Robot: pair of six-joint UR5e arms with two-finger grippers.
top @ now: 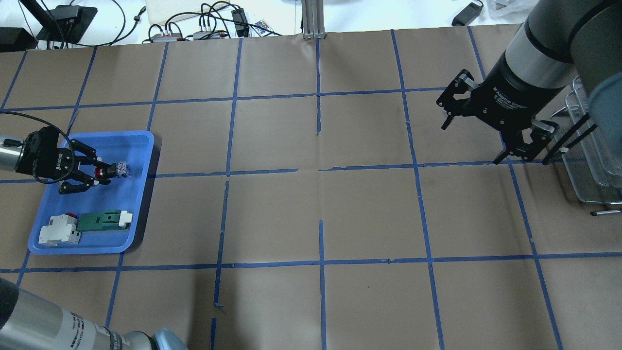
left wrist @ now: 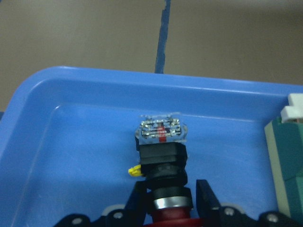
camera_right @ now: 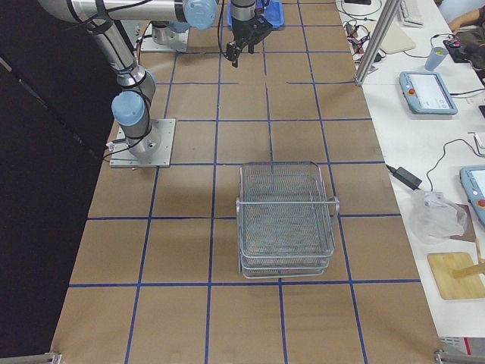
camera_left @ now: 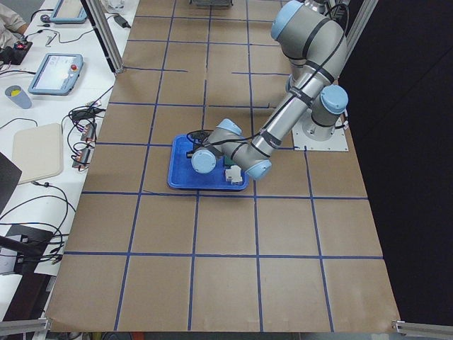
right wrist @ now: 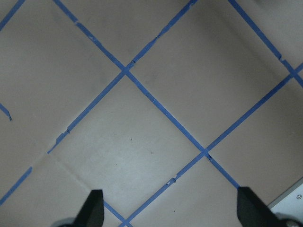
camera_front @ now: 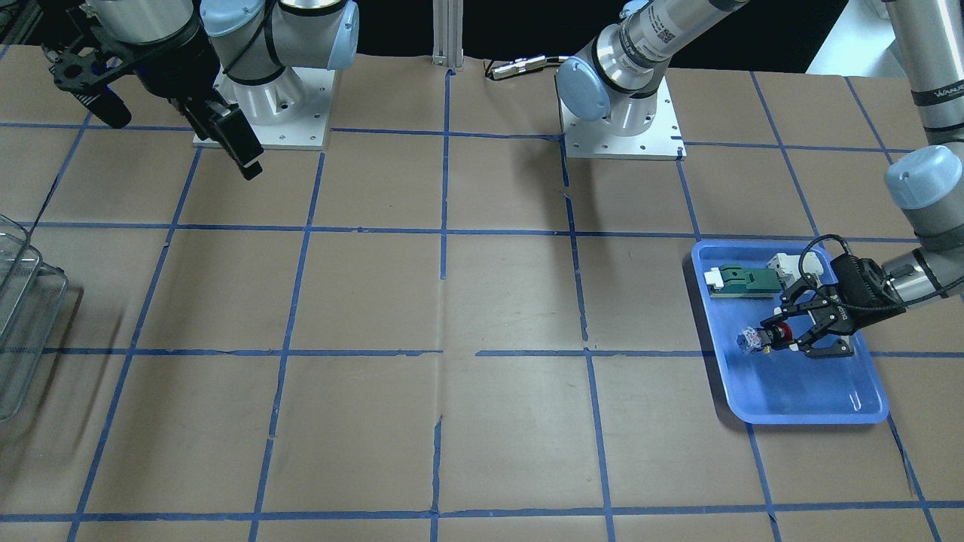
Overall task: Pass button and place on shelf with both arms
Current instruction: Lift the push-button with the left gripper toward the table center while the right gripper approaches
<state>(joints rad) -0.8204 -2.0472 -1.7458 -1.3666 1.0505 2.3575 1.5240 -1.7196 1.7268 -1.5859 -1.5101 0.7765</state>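
Observation:
The button [top: 111, 170], with a red cap, a black body and a blue-white rear block, is in the blue tray [top: 146, 141] at the table's left. My left gripper [top: 99, 171] is shut on its cap end. The left wrist view shows the button [left wrist: 162, 156] between the fingers [left wrist: 204, 193], rear block pointing away. In the front view the button [camera_front: 759, 339] sits in the left gripper [camera_front: 787, 336]. My right gripper [top: 471, 142] is open and empty above the table, near the wire shelf [top: 593, 146]. The shelf also shows in the right side view [camera_right: 286, 220].
The tray also holds a green-and-white flat part [top: 102, 220] and a white-and-red block [top: 59, 229] at its near end. Brown paper with blue tape lines [top: 320, 170] covers the table. Cables and devices lie beyond the far edge [top: 204, 24].

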